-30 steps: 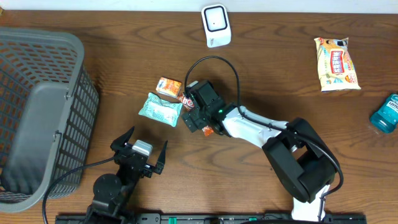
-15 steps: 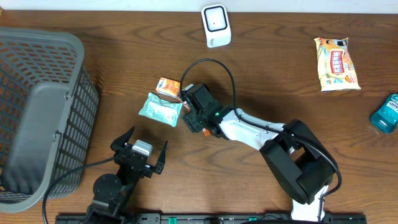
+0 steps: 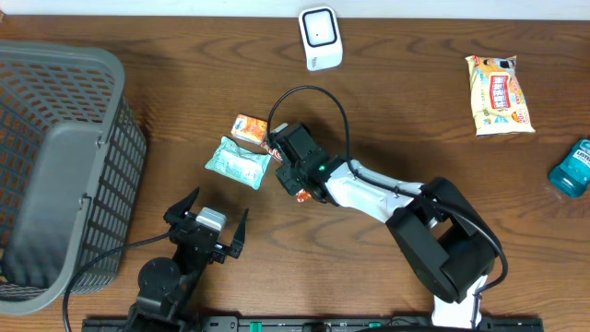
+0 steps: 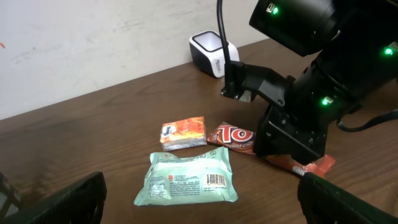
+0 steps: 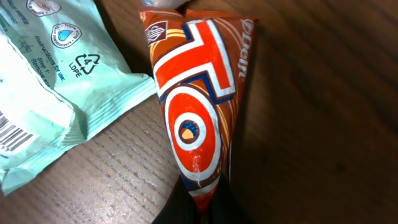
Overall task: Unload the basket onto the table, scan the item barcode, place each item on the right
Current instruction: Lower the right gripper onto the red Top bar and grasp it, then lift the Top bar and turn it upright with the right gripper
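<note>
A brown and orange snack wrapper point(image 5: 193, 118) lies on the wooden table, and my right gripper point(image 5: 202, 208) is shut on its middle. From overhead the right gripper point(image 3: 293, 172) covers most of the wrapper point(image 3: 302, 193). The wrapper point(image 4: 233, 137) also shows in the left wrist view, under the right arm. The white barcode scanner point(image 3: 320, 37) stands at the table's far edge, apart from the wrapper. My left gripper point(image 3: 207, 226) hangs open near the front edge, holding nothing; its dark fingers point(image 4: 62, 202) frame the left wrist view.
A mint-green packet point(image 3: 238, 161) with a barcode on it and a small orange packet point(image 3: 251, 128) lie just left of the wrapper. A grey basket point(image 3: 55, 166) fills the left side. A yellow snack bag point(image 3: 499, 94) and a teal bottle point(image 3: 572, 168) sit far right.
My right gripper has shifted slightly left and closed from wide open onto the snack wrapper. The left arm has stayed still.
</note>
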Motion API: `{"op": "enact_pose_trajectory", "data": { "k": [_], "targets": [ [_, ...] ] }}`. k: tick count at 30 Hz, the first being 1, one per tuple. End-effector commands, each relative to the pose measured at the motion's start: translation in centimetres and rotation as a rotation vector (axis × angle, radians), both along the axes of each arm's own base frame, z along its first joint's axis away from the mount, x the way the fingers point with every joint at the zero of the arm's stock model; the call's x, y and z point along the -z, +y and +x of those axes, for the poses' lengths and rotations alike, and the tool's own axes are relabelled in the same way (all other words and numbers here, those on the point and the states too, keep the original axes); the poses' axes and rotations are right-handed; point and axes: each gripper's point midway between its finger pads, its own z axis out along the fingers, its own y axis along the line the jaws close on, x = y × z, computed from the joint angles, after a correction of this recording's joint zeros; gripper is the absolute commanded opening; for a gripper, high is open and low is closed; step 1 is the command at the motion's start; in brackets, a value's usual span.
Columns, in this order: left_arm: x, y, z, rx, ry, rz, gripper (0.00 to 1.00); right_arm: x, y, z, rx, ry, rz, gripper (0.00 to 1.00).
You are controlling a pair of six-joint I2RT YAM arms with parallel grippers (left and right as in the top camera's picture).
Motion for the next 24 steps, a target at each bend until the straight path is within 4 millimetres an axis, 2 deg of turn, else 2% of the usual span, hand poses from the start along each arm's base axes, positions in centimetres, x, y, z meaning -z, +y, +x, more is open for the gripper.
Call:
{"op": "enact_pose_trajectory", "data": {
  "k": [1,4,6,11,14,17,19,24],
  "targets": [
    [1.3,-0.2,-0.2,0.007,0.043,-0.002,0.98,-1.6,-0.3,-0.1,0.057,0.06,0.071,0.01],
    [1.3,-0.2,-0.2,0.007,0.043,-0.002,0.98,-5.4,-0.2,-0.4,0.033,0.094,0.164,0.01],
    [1.3,-0.2,-0.2,0.007,0.043,-0.002,0.98,-8.6,-1.3,-0.6,0.039,0.092,0.207,0.01],
    [1.3,-0.2,-0.2,0.007,0.043,-0.002,0.98,-13.9,-4.1,-1.8,0.07,0.062,0.236,0.01],
    [1.3,-0.2,-0.2,0.007,0.043,-0.002,0.98,-16.8,-4.8,-3.2,0.078,0.077,0.303,0.01],
    [1.3,-0.2,-0.2,0.007,0.043,-0.002,0.98,-18.6,-5.8,-4.5,0.203,0.179,0.408,0.01],
    [1.3,-0.2,-0.2,0.007,0.043,-0.002,0.98,-19.0,-6.0,-5.5,0.256,0.286,0.477,0.01],
    [1.3,-0.2,-0.2,0.007,0.043,-0.002,0.98,-19.6,-5.4,-8.1,0.211,0.521,0.608,0.01]
  ]
}}
